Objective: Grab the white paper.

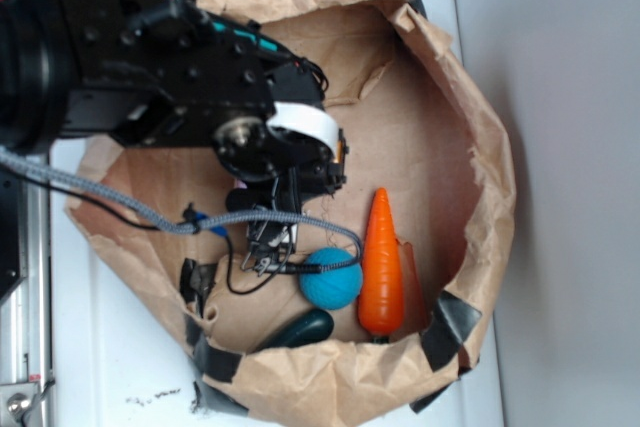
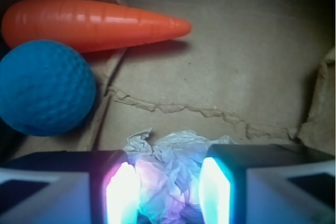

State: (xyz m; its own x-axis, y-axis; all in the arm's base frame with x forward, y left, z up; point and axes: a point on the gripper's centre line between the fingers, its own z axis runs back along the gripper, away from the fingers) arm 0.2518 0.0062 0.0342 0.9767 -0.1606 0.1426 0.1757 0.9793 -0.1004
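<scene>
Now the tool point(image 2: 169, 192) straddles the crumpled off-white tissue paper wad point(image 2: 170, 163).
Its jaws stand open around it; closing shallow could pinch only loose folds, which slip free.

Brown paper bag point(image 1: 470, 147), black tape patches point(image 1: 452, 325) along rim. Carrot point(image 1: 381, 263) bright orange, faint ridges. Ball point(image 2: 44, 87) teal-blue, dimpled texture. White paper point(image 2: 170, 174) off-white, tinted pink and violet by glow. Gripper point(image 2: 169, 192) fingers point(image 2: 122, 192) lit magenta one side, cyan other. Arm point(image 1: 150, 67) black, white band. Dark green object point(image 1: 300, 329) by ball.
</scene>
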